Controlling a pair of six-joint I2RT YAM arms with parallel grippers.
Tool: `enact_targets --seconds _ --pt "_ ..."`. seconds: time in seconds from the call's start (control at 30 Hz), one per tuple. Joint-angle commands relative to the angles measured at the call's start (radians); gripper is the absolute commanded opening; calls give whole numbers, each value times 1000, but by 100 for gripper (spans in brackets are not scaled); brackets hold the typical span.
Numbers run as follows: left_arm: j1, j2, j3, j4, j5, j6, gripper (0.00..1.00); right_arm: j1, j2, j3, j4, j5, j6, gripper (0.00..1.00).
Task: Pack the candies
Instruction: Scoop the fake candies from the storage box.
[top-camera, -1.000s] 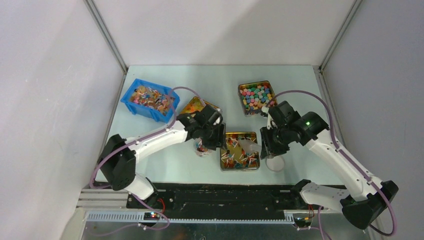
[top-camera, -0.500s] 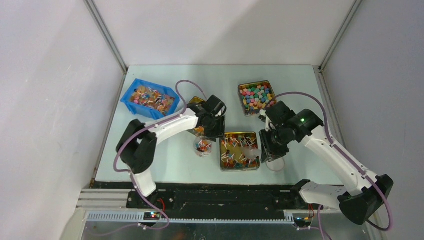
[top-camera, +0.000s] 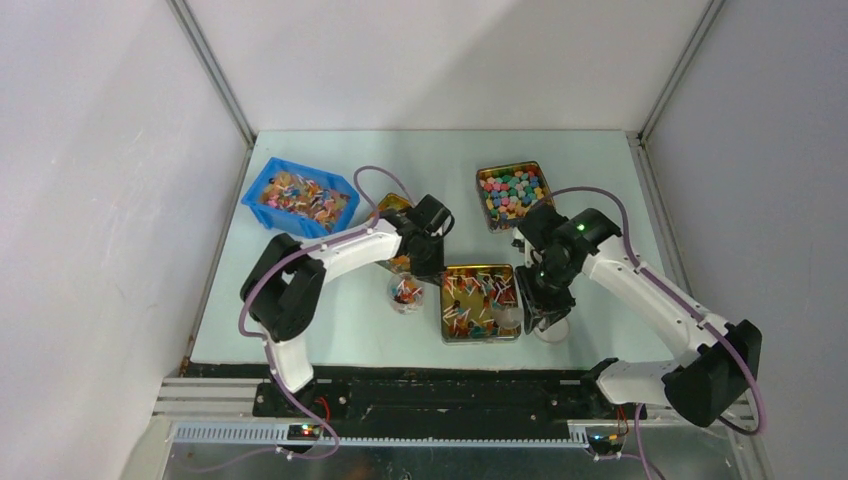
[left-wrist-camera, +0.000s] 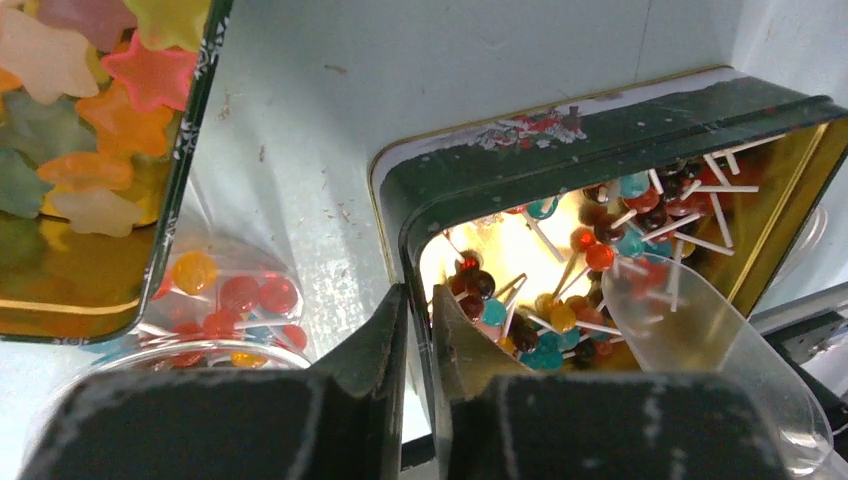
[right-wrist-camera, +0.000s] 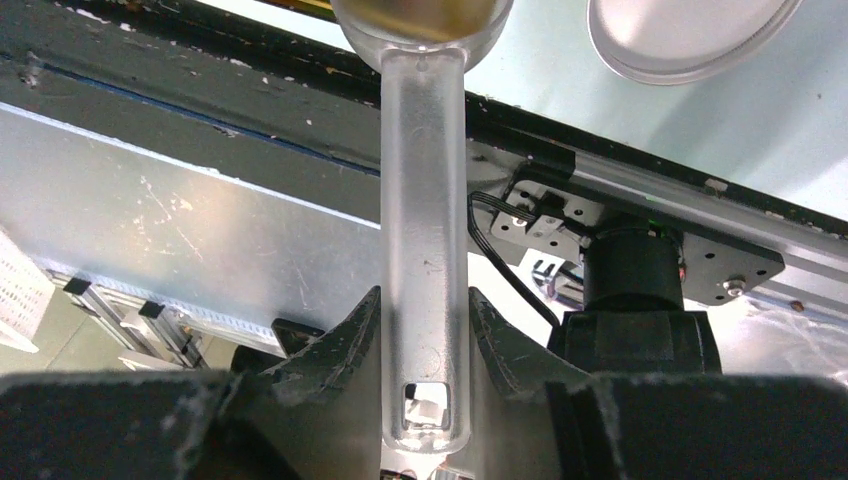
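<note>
Many candies (left-wrist-camera: 560, 300) in tin (left-wrist-camera: 620, 130) beyond left gripper (left-wrist-camera: 418, 292), fingers nearly together, right gripper (right-wrist-camera: 424, 296) pinching scoop (right-wrist-camera: 424, 150)

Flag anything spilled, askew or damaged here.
Nothing stands out. The candies lie inside their tin and the clear cup; none lies loose on the table. Only tiny specks dot it beside the tin.

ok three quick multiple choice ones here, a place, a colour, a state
1. The scoop bowl is: a in the lollipop tin; b off the table edge; c against the back wall.
2. The plastic bin is: a red; b blue; c green.
3. The right gripper is: a open, empty; b shut on a candy; c shut on the scoop handle.
Answers: 1 a, it lies among the lollipops; 2 b, its walls are blue; 3 c, it clamps the clear handle.
</note>
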Motion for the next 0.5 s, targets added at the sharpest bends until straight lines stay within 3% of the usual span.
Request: enact_targets --seconds 0.0,0.17,0.47 --pt "-6 -55 -67 51 10 -63 13 19 30 69 -64 46 1 0" --pt "-19 -97 -112 52 -15 -117 1 58 62 109 -109 88 16 0" --pt "-27 -162 -185 41 -76 -231 0 138 105 166 -164 103 44 0"
